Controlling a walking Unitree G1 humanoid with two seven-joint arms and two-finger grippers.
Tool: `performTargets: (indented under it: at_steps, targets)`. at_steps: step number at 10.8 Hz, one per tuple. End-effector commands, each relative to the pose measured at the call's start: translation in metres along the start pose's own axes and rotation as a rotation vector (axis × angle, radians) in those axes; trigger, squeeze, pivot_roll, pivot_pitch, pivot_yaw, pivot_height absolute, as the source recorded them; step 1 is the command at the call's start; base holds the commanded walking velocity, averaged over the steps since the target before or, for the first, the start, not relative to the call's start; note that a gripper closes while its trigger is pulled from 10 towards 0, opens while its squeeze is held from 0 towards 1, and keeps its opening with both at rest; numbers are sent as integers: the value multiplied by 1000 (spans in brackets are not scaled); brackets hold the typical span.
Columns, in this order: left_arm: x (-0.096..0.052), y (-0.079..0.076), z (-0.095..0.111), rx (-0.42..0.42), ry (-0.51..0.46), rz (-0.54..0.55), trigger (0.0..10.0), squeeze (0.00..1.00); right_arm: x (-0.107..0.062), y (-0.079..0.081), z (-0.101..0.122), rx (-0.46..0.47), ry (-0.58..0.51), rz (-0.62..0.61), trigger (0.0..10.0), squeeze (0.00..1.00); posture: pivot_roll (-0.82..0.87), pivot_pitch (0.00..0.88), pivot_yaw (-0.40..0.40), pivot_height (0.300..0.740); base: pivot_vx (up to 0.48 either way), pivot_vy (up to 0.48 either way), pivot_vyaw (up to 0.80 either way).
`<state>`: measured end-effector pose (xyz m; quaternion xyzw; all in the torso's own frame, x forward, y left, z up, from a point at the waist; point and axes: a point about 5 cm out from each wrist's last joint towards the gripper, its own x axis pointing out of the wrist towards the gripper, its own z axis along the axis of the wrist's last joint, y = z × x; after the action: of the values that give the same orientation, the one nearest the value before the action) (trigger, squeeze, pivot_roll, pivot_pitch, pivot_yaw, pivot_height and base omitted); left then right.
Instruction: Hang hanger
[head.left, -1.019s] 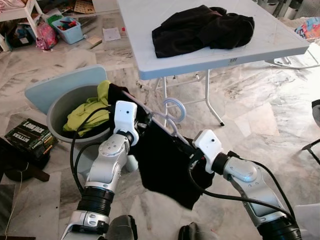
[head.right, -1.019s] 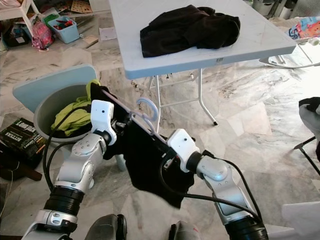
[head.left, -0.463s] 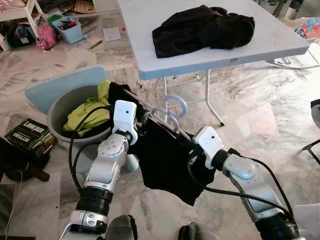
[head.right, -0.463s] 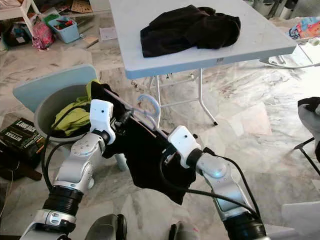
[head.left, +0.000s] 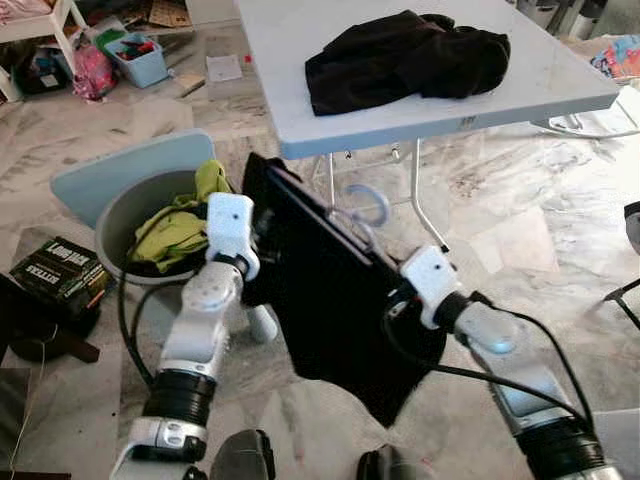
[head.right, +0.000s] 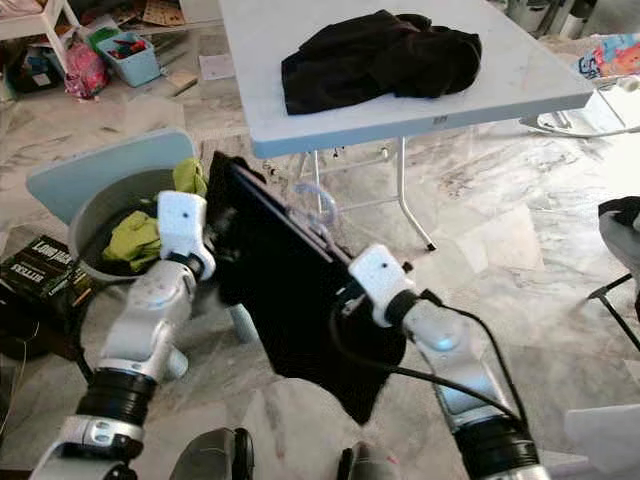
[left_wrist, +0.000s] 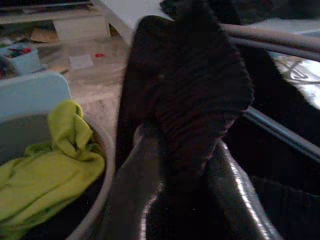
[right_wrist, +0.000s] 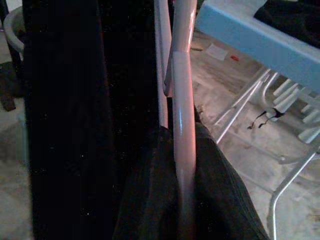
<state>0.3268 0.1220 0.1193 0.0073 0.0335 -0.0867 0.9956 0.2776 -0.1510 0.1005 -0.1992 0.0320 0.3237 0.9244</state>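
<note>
Pale blue-white folding counter (head.left: 560, 85) at 12 o'clock, a heap of dark clothing (head.left: 405, 55) lying on top. Marbled tile floor (head.left: 520, 240) all round.

Round grey plastic laundry basin (head.left: 125, 215) at 10 o'clock, holding a crumpled lime-green garment (head.left: 175, 230); a black box with white lettering (head.left: 60, 272) on the floor at 9 o'clock.

Large black garment (head.left: 335, 310) draped on the pale plastic hanger (head.left: 368, 205), held slantwise between the two arms in front of the robot, clear of counter and floor; hook end curls up at centre, pointing toward the counter's legs.

Left hand (left_wrist: 177, 150): pinched on bunched black cloth at the hanger's upper end. Right hand (right_wrist: 185, 165): clamped on the hanger's pale bar with cloth trapped alongside (the bar runs straight up between the fingers).

Risks, as judgement:
- Left grip seems to be on cloth rather than bar; if the fabric slides, that end may drop and the garment slip off.
- Hem hangs low; could drag or catch on the basin rim.
- Hook could snag a counter leg when carried past.

Hard to make out: no rail or hanging place visible; most of the hanger's frame is buried under cloth; both sets of fingertips are lost in dark fabric.
</note>
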Motion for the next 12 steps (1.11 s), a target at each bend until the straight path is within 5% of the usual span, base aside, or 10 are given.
performTargets:
  at_steps: [1, 3, 8, 11, 12]
  targets:
    - [1, 20, 6, 14, -28, 93, 0, 0, -12, -11, -6, 1, 13, -19, 10000, 0, -65, 79, -3, 740, 0, 0, 0]
    - [2, 38, 10, 30, -47, 164, 0, 0, -41, -15, -12, 6, 31, 113, 10000, 0, -67, 78, -5, 740, 0, 0, 0]
    - [4, 49, 15, 43, -73, 216, 0, 0, -94, -27, -28, 43, 163, 299, 10000, 0, -81, 78, 0, 740, 0, 0, 0]
    - [4, 57, 8, 37, -35, 241, 0, 0, -113, -32, -9, 151, 141, 452, 10000, 0, -86, 79, 2, 740, 0, 0, 0]
    - [4, 59, 5, 32, -22, 247, 0, 0, -117, -46, 6, 220, 80, 452, 10000, 0, -89, 79, 3, 740, 0, 0, 0]
